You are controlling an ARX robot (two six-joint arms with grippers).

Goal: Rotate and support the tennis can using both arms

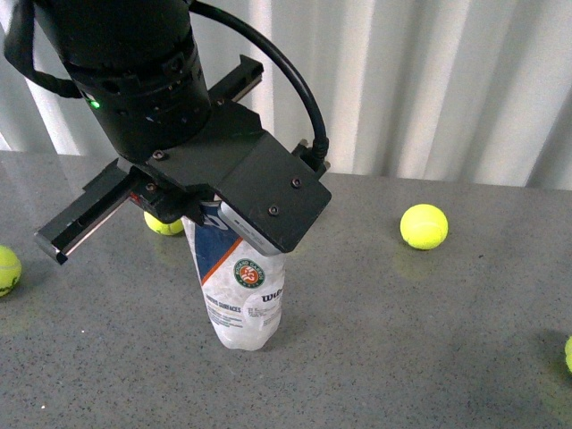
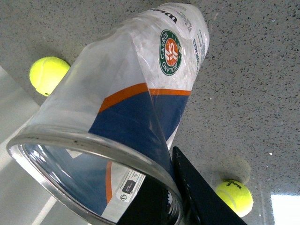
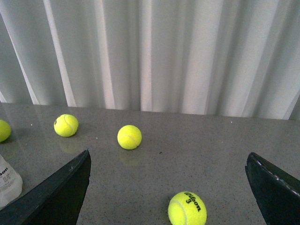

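The tennis can (image 1: 239, 284) stands nearly upright on the grey table, its closed end down and its top under the black left arm (image 1: 143, 71). My left gripper (image 1: 207, 213) is shut on the can's upper end. In the left wrist view the can (image 2: 140, 84) fills the frame, its silver rim (image 2: 93, 145) close to the camera and a black finger (image 2: 197, 192) pressed against its side. My right gripper (image 3: 168, 187) is open and empty, low over the table; the can's end (image 3: 7, 183) shows at the frame's edge beside one of its fingers.
Several yellow-green tennis balls lie loose on the table: one at the right (image 1: 424, 226), one behind the can (image 1: 163, 223), one at the left edge (image 1: 7, 268). One ball (image 3: 186, 208) lies between the right gripper's fingers. White curtains (image 1: 420, 80) hang behind the table.
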